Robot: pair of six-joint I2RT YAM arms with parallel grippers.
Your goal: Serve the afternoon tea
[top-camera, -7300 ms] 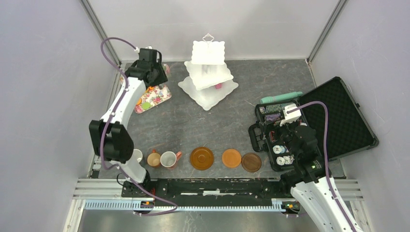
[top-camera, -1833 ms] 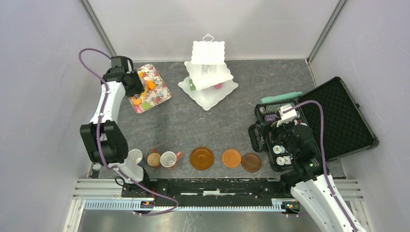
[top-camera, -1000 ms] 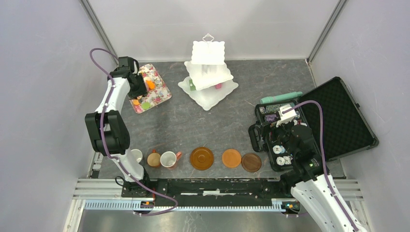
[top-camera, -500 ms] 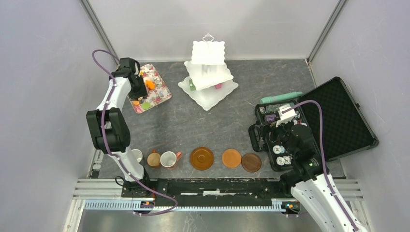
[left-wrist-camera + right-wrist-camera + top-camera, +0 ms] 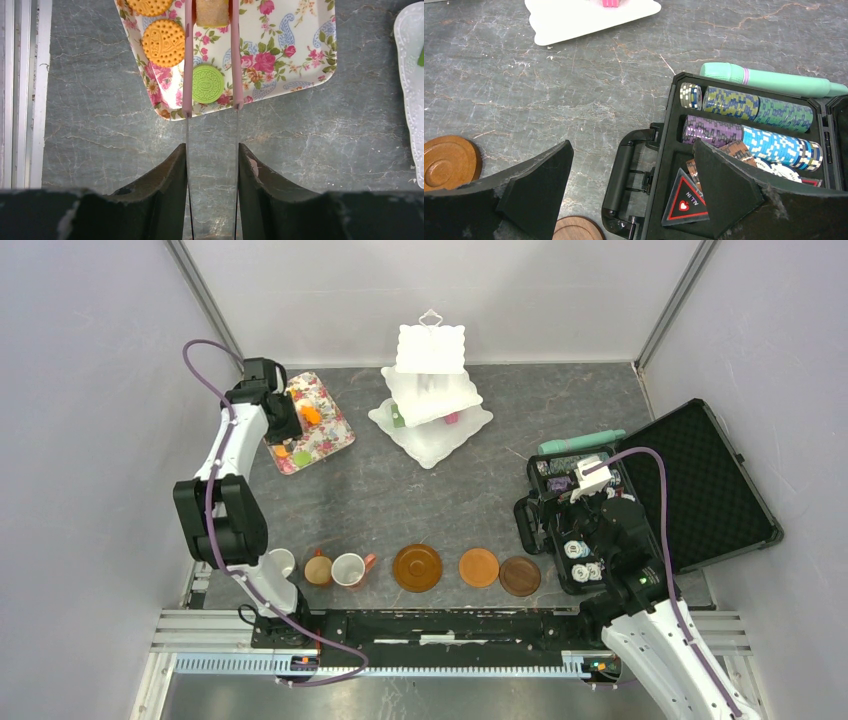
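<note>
My left gripper [image 5: 212,147] is shut on thin tongs [image 5: 186,75] with pink tips. The tips pinch a tan toy cake [image 5: 212,11] over the floral tray [image 5: 295,55], where orange cakes [image 5: 163,43] and a green one [image 5: 208,84] lie. In the top view this gripper [image 5: 283,420] is at the tray's left side. The white three-tier stand [image 5: 430,405] holds a green cake [image 5: 397,418] and a pink one [image 5: 452,418]. Three mugs [image 5: 348,568] and three saucers [image 5: 418,567] line the near edge. My right gripper [image 5: 631,145] is open and empty above the case handle.
The open black case of poker chips [image 5: 640,500] lies at the right, with a mint-green tube [image 5: 582,442] behind it. The enclosure walls stand close to the left of the tray. The stand's bottom tier edge [image 5: 412,75] lies to the right of the tray.
The left arm has swung out from over the tray to its left side. A green cake now shows on the stand. In the last second it barely shifted. The right arm is still.
</note>
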